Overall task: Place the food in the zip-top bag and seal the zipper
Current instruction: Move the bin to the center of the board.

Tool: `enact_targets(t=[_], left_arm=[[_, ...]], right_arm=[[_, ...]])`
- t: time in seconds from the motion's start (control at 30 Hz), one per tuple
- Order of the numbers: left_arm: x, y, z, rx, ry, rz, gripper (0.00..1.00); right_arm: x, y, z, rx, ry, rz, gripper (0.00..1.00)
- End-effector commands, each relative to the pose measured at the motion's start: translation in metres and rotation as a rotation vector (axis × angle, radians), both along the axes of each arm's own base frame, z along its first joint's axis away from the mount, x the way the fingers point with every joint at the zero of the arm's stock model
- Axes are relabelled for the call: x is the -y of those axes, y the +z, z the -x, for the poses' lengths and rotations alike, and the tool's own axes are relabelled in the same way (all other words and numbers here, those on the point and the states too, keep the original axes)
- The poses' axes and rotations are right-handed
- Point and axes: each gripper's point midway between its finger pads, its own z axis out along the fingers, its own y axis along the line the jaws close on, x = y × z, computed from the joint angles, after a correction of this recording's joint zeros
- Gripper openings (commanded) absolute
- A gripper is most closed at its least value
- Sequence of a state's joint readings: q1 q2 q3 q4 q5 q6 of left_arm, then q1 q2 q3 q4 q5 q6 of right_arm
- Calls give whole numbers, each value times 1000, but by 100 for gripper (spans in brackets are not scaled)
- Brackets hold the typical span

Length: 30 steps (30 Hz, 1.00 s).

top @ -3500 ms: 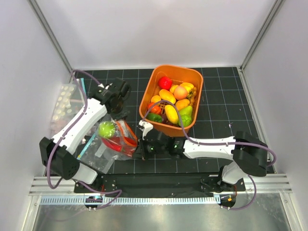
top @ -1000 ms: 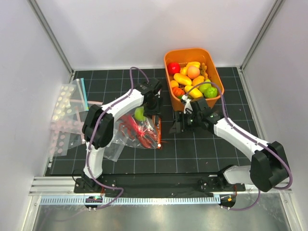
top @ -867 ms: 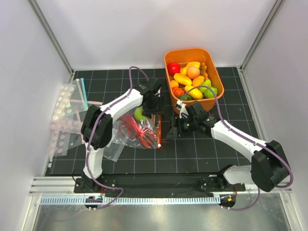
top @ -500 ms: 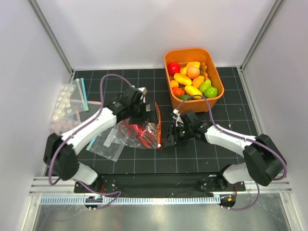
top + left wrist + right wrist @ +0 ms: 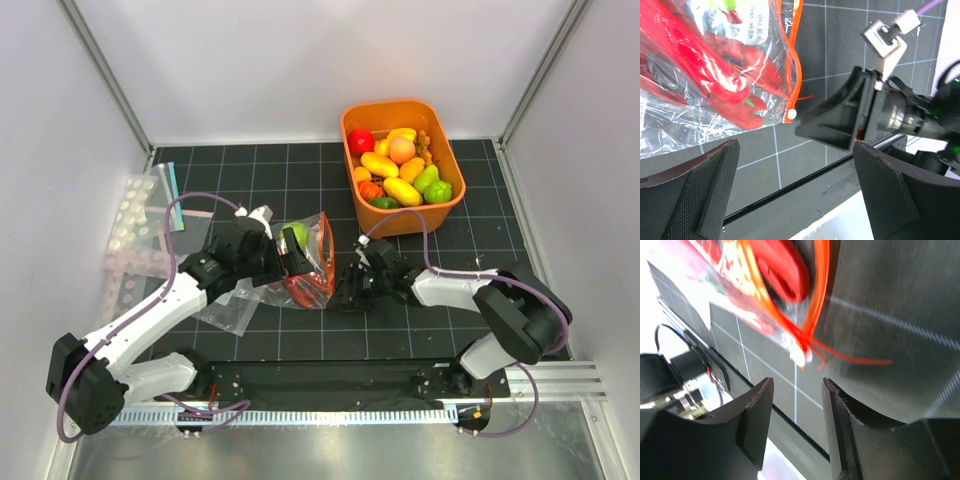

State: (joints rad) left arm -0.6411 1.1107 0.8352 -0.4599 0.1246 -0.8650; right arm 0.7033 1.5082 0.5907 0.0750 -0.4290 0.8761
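lobster [image 5: 725, 80] and green fruit [image 5: 295, 235] lie inside the zip-top bag [image 5: 690, 130], so the right gripper [image 5: 797, 382], parted and empty, faces the zipper [image 5: 794, 70] end (likely to pinch it) while the left gripper [image 5: 796, 147] gapes empty above.

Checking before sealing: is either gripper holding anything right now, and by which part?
Nothing is held: left gripper and right gripper are open near the zip-top bag.

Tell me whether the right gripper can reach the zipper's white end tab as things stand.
Probably yes. The right gripper is open and points at the zipper, whose white end tab lies just ahead of it, with nothing between them.
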Motion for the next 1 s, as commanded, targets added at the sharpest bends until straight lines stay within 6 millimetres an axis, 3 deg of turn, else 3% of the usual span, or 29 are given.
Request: enact_targets(t=[0.0, 0.4, 0.57, 0.73, 0.97], left_arm=[[5, 22, -4, 70, -11, 64, 100], [5, 18, 4, 55, -71, 35, 100], [6, 13, 7, 34, -83, 33, 100], [8, 9, 8, 29, -90, 40, 99], [13, -7, 12, -1, -82, 82, 96]], right_arm=[[-18, 11, -25, 59, -80, -74, 50], [-20, -9, -32, 37, -149, -50, 39], [-23, -6, -34, 48, -148, -67, 28], [-28, 8, -38, 91, -125, -93, 17], [-39, 50, -50, 174, -94, -115, 8]])
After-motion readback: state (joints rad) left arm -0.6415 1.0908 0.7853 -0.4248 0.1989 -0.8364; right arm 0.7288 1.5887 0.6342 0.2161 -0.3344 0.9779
